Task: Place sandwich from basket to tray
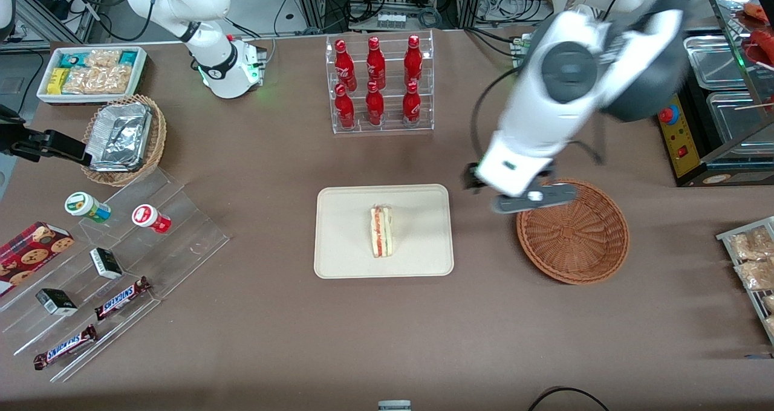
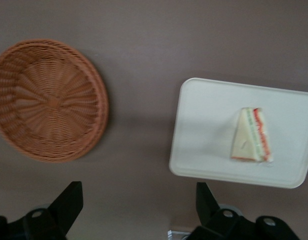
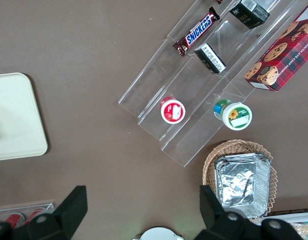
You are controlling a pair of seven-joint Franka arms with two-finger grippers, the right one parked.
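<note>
Front view: the sandwich (image 1: pixel 381 231) lies on the tray (image 1: pixel 344 260), and my claw (image 1: pixel 527 198) hangs open and empty above the table.
Sandwich rests flat near the tray's middle, its red and green filling edge showing along one side; in my wrist view the sandwich (image 2: pixel 251 135) sits apart from the tray (image 2: pixel 204 130) rim on all sides. I see the basket (image 1: pixel 574 236) beside the tray, toward my end of the table, not touching it, with only bare weave inside. My claw hovers over bare table behind the gap between basket and tray, and my two fingers (image 2: pixel 68 202) stand wide apart with nothing between them. A rack of red bottles (image 1: pixel 378 81) stands farther from the front camera than the tray.
</note>
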